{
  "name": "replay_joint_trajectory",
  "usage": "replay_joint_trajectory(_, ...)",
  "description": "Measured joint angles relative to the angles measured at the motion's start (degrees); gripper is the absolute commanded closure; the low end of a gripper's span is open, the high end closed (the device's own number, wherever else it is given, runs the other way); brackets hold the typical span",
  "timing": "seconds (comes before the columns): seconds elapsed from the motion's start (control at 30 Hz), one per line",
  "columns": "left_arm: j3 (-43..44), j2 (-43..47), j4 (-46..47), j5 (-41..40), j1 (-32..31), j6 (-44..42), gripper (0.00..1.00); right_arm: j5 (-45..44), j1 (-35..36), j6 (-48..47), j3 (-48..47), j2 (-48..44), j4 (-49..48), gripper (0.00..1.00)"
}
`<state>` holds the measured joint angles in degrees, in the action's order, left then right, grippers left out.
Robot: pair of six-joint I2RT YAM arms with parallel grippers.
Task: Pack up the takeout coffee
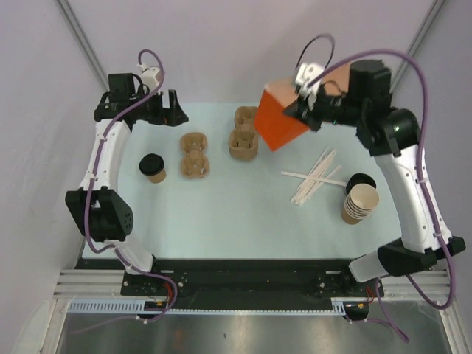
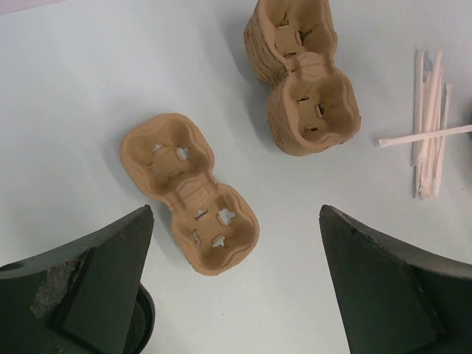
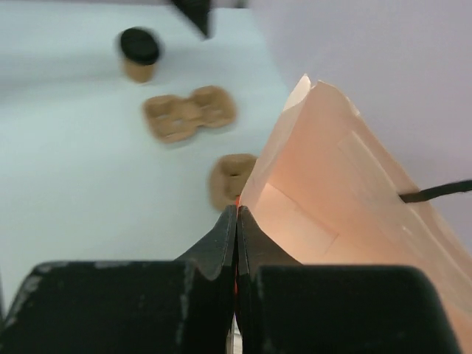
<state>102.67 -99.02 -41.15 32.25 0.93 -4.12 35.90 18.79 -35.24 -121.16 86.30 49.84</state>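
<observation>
Now, left gripper (image 1: 174, 108): jaws spread wide, holding nothing, hanging behind the carrier (image 1: 195, 155).
takeout coffee (image 1: 153, 168): upright, black lid on, just left of the carrier.
right gripper (image 3: 237, 210): fingers pressed together, pinching the orange bag (image 1: 284, 118) by its rim, raised right of the carrier.

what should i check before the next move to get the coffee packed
1. Right claw shut on the edge of the orange bag: ok.
2. Bag mouth open: ok, the right wrist view looks into it.
3. Bag standing steady on the table: not ok. It is held up in the air.
4. Left claw open, with nothing in it: ok.
5. Takeout coffee upright with its lid on, apart from the single carrier: ok.
6. Left claw lined up over the coffee: not ok. It is centred over the carrier, and the cup is off to one side.
</observation>
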Motion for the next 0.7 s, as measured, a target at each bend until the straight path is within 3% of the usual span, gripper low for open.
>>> replay_joint_trajectory(0.17, -4.11, 3.19, -0.11, 1.27, 3.19, 0.0, 0.0, -0.63, 12.35, -8.11, 13.27, -6.82, 7.48, 1.0)
replay_joint_trajectory(0.37, -10.29, 6.32, -0.37, 1.4, 3.96, -0.74, 0.01, -3.52, 23.61, -13.7, 25.05, -7.8, 13.03, 1.0)
replay_joint_trajectory(0.7, -18.71, 11.8, -0.13, 1.38, 3.96, -1.49, 0.01, -4.98, 34.23, -21.59, 28.04, -8.57, 16.48, 1.0)
